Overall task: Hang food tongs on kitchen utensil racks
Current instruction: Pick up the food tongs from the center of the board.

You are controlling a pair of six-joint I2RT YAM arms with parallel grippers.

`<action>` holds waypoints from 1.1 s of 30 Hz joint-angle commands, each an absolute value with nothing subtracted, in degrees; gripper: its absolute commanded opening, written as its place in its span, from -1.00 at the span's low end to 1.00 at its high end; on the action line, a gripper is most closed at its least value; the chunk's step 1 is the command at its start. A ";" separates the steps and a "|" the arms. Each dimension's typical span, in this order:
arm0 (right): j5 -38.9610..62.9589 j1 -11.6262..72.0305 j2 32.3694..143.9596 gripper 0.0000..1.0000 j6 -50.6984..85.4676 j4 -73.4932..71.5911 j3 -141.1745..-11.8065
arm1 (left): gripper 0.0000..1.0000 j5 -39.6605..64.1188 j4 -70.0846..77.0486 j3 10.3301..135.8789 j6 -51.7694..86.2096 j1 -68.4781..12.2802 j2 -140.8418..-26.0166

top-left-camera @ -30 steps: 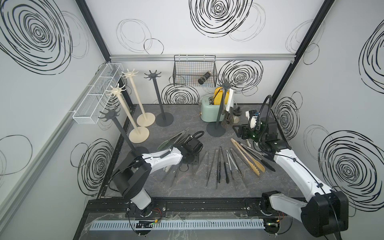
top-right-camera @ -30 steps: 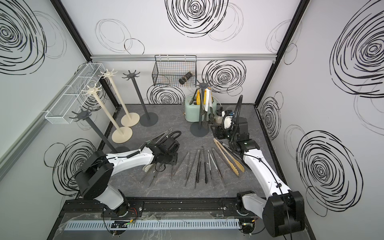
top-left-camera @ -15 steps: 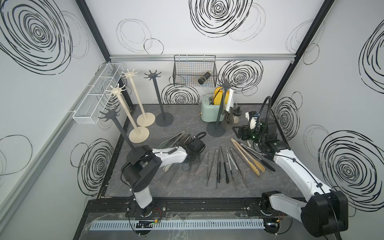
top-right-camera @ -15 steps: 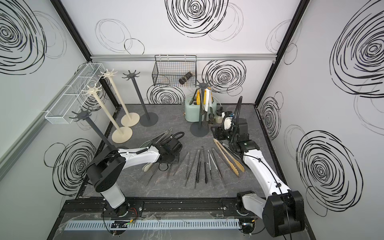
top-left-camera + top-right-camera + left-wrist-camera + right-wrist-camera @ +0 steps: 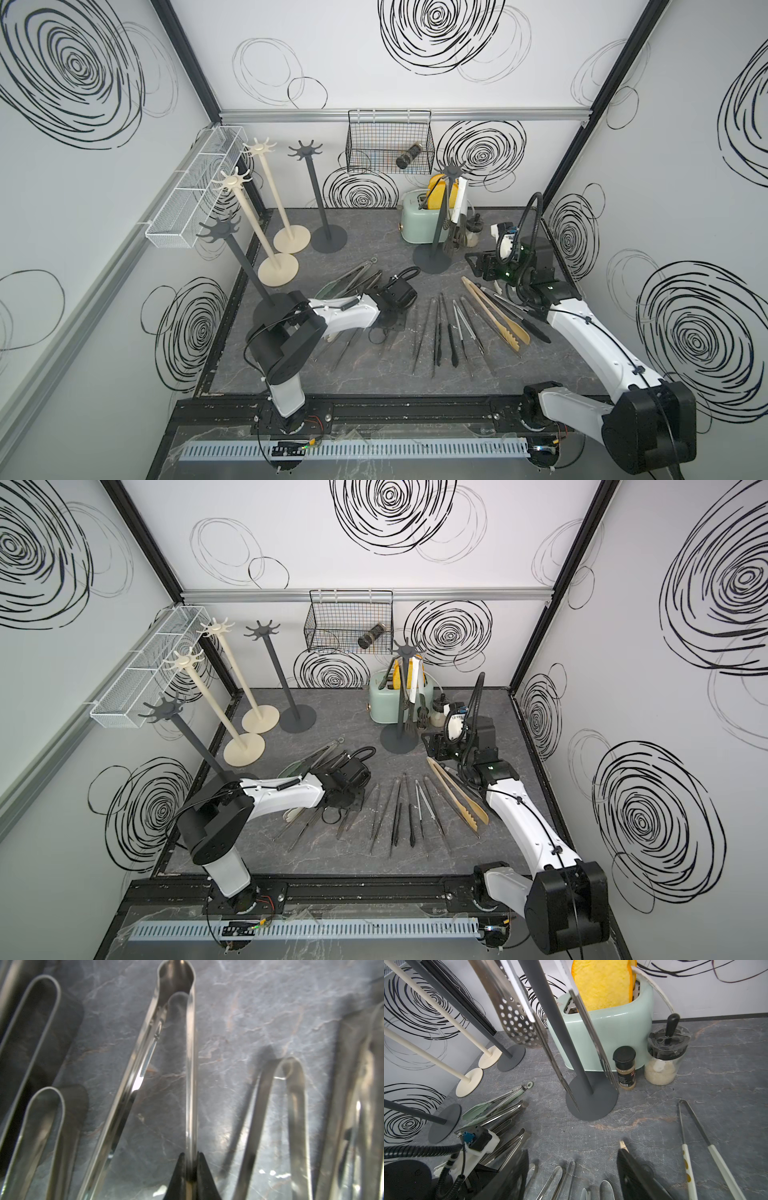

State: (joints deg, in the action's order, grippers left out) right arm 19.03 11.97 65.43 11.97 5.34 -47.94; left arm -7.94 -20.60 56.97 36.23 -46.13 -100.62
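**Pinching One Arm of the Steel Tongs, Bend Left Free**

Clamping the left gripper (image 5: 191,1160) hard on a single arm of the steel tongs (image 5: 190,1068), the other arm splaying away and the rounded spring bend pointing ahead of the wrist camera. Probably taking just one arm so as to leave that bend free for slipping over a hook. Lying low among neighbouring tongs on the slate table (image 5: 374,374), at the left end of the spread; impossible to tell whether raised clear of the surface. Looking mirror-bright, slim and narrow-banded, likely slippery and springy in so thin a pinch.

Holding the right gripper (image 5: 574,1150) spread and empty above the table, facing the dark grey rack (image 5: 600,1105) beside the mint toaster (image 5: 612,1032), seemingly waiting out of the way. Carrying perforated steel tongs (image 5: 517,1018) on that rack already. Standing bare near the left arm, the cream racks (image 5: 291,245), with the dark grey rack by the toaster probably the nearer destination. Fanning out mid-table, the other tongs (image 5: 436,332), with the wooden tongs (image 5: 494,311) at the right.
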 commanded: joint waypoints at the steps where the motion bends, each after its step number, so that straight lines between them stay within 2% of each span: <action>1: 18.74 11.87 64.51 0.40 11.68 4.96 -47.38 | -1.00 -10.30 -21.67 59.85 35.77 -46.41 -98.80; 11: 17.66 11.82 64.69 0.40 11.69 4.57 -47.02 | -1.00 -16.79 -19.60 62.84 33.08 -46.09 -91.37; 23: 14.95 11.87 65.10 0.39 13.66 2.84 -44.87 | -1.00 -21.15 1.00 64.97 24.35 -48.45 -83.71; 33: 13.80 12.22 65.82 0.39 14.26 1.16 -43.77 | -1.00 -26.78 7.05 76.28 17.05 -52.37 -84.91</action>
